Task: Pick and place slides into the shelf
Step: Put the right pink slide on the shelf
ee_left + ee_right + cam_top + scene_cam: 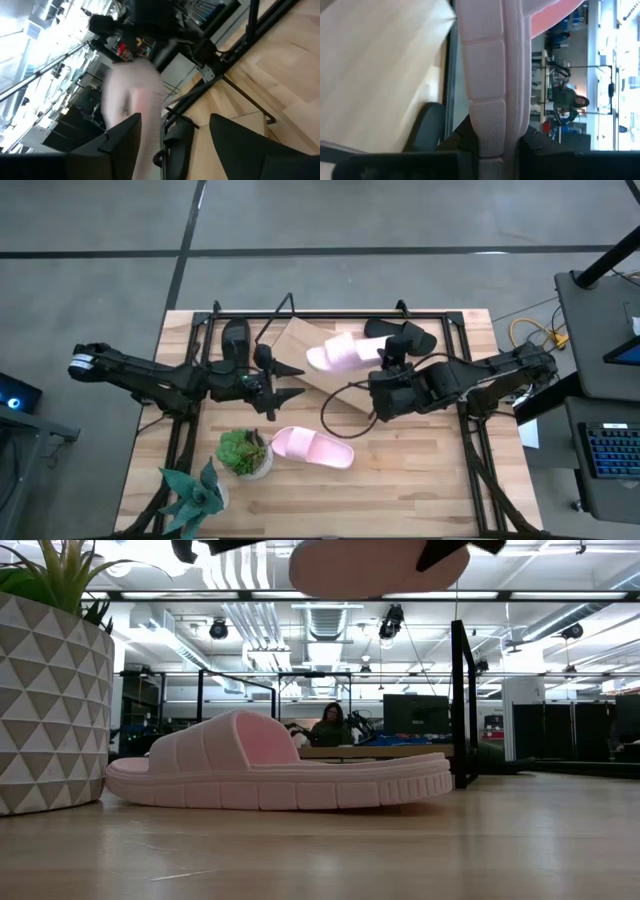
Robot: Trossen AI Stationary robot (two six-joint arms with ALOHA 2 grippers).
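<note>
A pale pink slide [340, 353] hangs above the light-wood shelf board [293, 340], with my right gripper [384, 366] shut on it. In the low view it shows at the top [375, 565]. My left gripper [290, 383] stands open just short of this slide's left end, fingers level and apart [175, 137]. A second pink slide [312, 447] lies sole down on the table, near the front [280, 775]. One black slide [236, 338] lies at the far left inside the black wire frame and another [410, 336] at the far right. My right gripper pinches the pink slide's sole [492, 127] between its two fingers, at the end nearest the table's right. The fingers [540, 147] come from the right, slanting a little down, one on each face of the sole. The slide is lifted clear and stretches toward the left.
A white patterned pot with a green plant [243, 452] stands beside the lying pink slide, and a teal plant [195, 490] at the front left corner. The black wire frame [462, 330] rings the work area. A person [330, 725] sits beyond the table.
</note>
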